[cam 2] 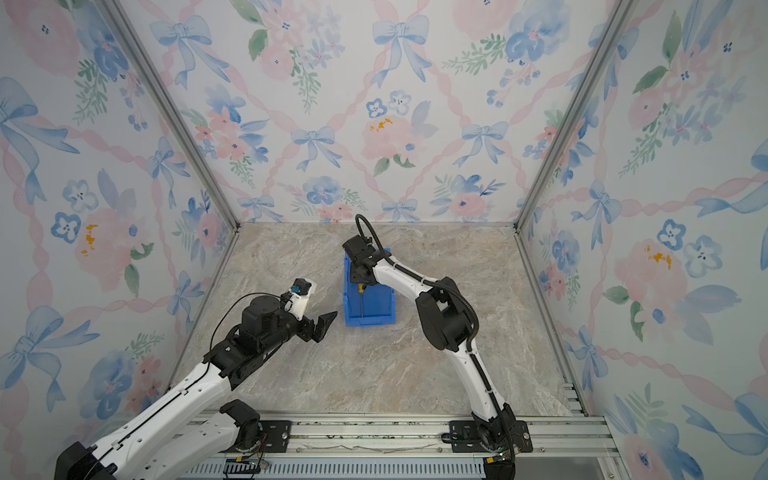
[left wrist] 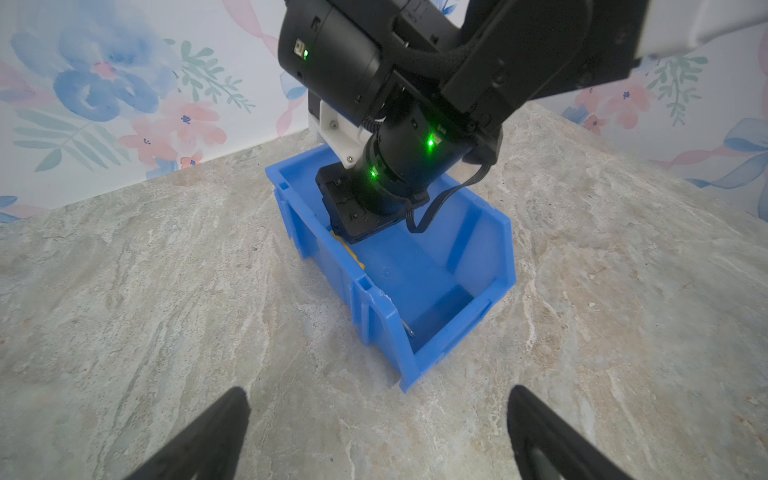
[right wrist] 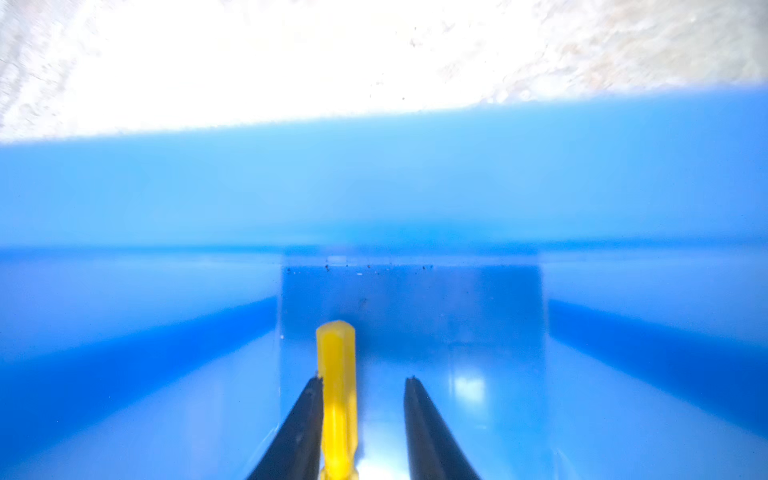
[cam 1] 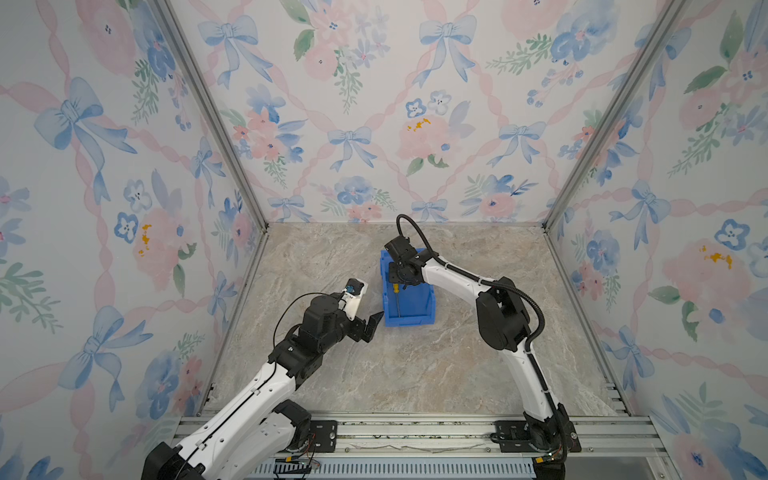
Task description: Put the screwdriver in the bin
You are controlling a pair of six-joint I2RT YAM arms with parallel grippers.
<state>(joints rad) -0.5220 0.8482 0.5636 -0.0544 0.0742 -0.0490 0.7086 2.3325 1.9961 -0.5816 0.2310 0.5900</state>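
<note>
The marble-patterned bench [cam 1: 415, 374] carried one item, the blue bin [cam 1: 424, 301], which stood near the middle with its low front lip toward the arm bases. The right arm reached down into the bin. The left pincer [cam 1: 373, 327] hung beside the bin and apart from it, jaws spread wide and empty. The right pincer [right wrist: 365, 378] sat low inside the bin with its jaws parted. One finger lay against the yellow handle [right wrist: 336, 374] and the other stood clear of it, so nothing was clamped. The screwdriver [cam 1: 397, 298] lay lengthwise inside the bin, close to one side wall.

Step in hand, as judged: release and withdrawal. Spread the jaws until both fingers clear the handle. Then lift straight up, with no sideways drift that could drag the tool or nudge the bin.

View differences: only the right wrist view showed the gap at the handle, because in both top views the wrist hid the fingers. The left wrist view showed the shaft tip [left wrist: 409, 330] just behind the front lip. The top views alone showed the shaft's full run
</note>
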